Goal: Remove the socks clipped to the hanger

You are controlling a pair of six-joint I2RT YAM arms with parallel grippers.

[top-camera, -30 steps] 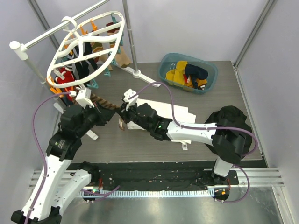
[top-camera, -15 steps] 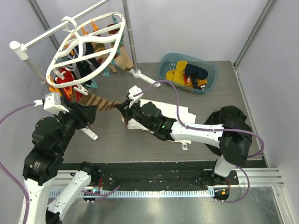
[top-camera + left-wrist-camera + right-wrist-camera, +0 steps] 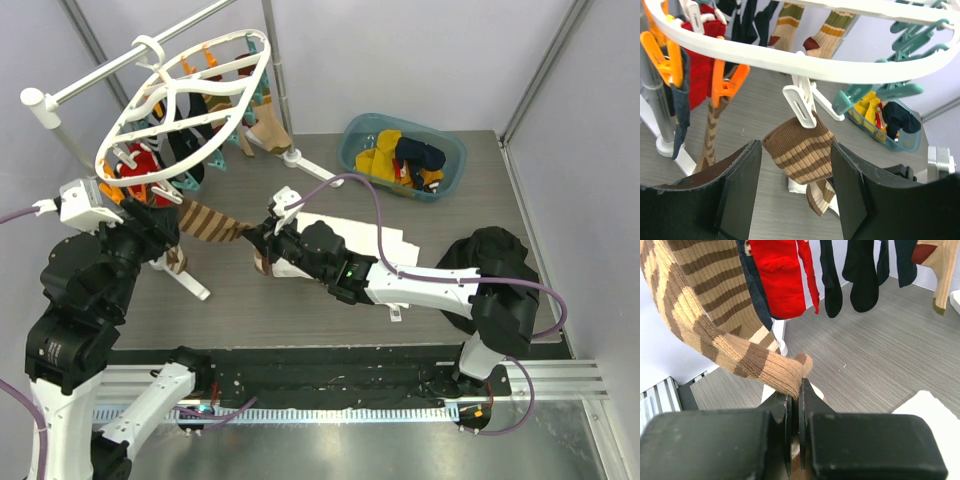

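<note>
The white oval hanger [image 3: 185, 95] hangs from a pole at the back left, with socks and orange and teal clips under it. A brown-and-cream striped sock [image 3: 215, 225] stretches from a white clip [image 3: 800, 102] down to my right gripper [image 3: 262, 247], which is shut on its toe end [image 3: 790, 375]. In the left wrist view the sock's cuff [image 3: 801, 149] hangs in that clip just beyond my left gripper [image 3: 796, 195], whose jaws stand open and apart from the cuff. Red [image 3: 780, 275] and black socks [image 3: 860, 275] hang behind.
A teal basket [image 3: 452, 150] holding loose socks sits at the back right. A white cloth [image 3: 350, 232] lies under the right arm. The white pole stand [image 3: 110, 65] carries the hanger, with its foot [image 3: 298, 157] on the table behind it.
My left gripper has opened and moved up and to the left, toward the white clip. The hanger has swung and tilted a little. My right gripper keeps its hold on the striped sock.
</note>
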